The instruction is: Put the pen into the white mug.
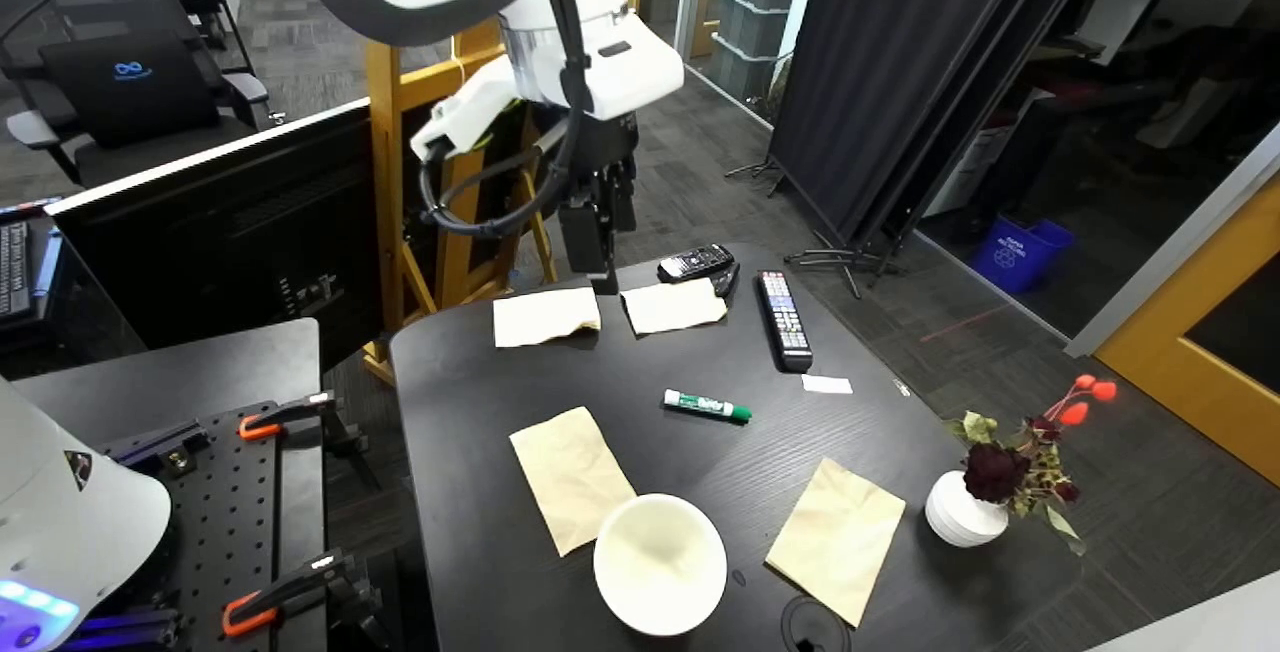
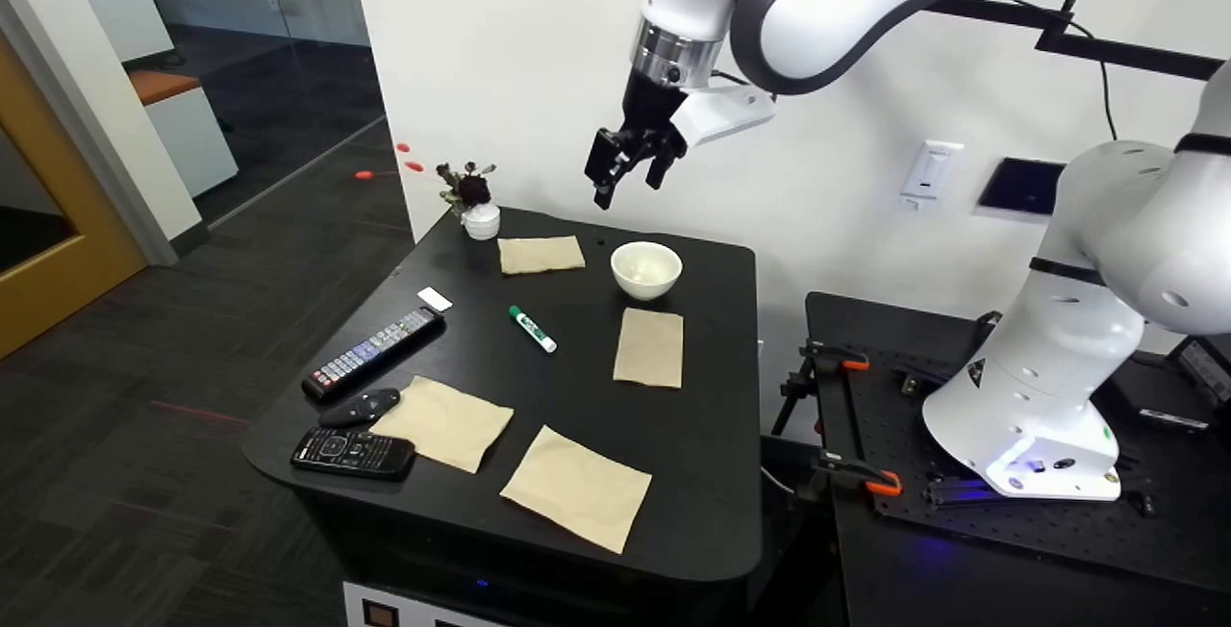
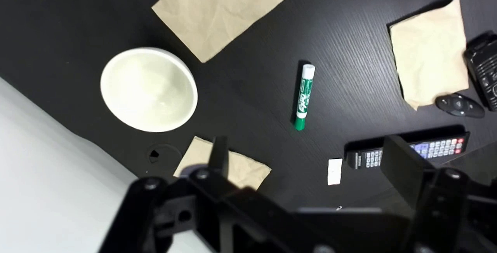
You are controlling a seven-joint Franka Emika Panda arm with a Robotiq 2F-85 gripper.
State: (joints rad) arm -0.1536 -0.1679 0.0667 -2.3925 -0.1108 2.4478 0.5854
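Observation:
The pen is a green and white marker with a green end. It lies flat on the dark table in both exterior views (image 1: 706, 406) (image 2: 533, 330) and near the middle of the wrist view (image 3: 305, 94). The white mug is a round white bowl-like vessel, upright on the table, and looks empty. It shows in both exterior views (image 1: 660, 564) (image 2: 646, 287) and at the left of the wrist view (image 3: 149, 90). My gripper (image 3: 307, 140) is open with nothing between its fingers. It hangs well above the table in both exterior views (image 1: 598, 272) (image 2: 630, 189), touching neither.
Tan paper sheets (image 1: 572, 480) (image 2: 577, 489) lie around the pen and mug. A long black remote (image 2: 373, 354), a smaller remote (image 2: 352, 454) and a small dark controller (image 2: 361, 408) lie along one edge. A white flower pot (image 1: 965, 510) stands near a corner. A white slip (image 3: 334, 171) lies by the long remote.

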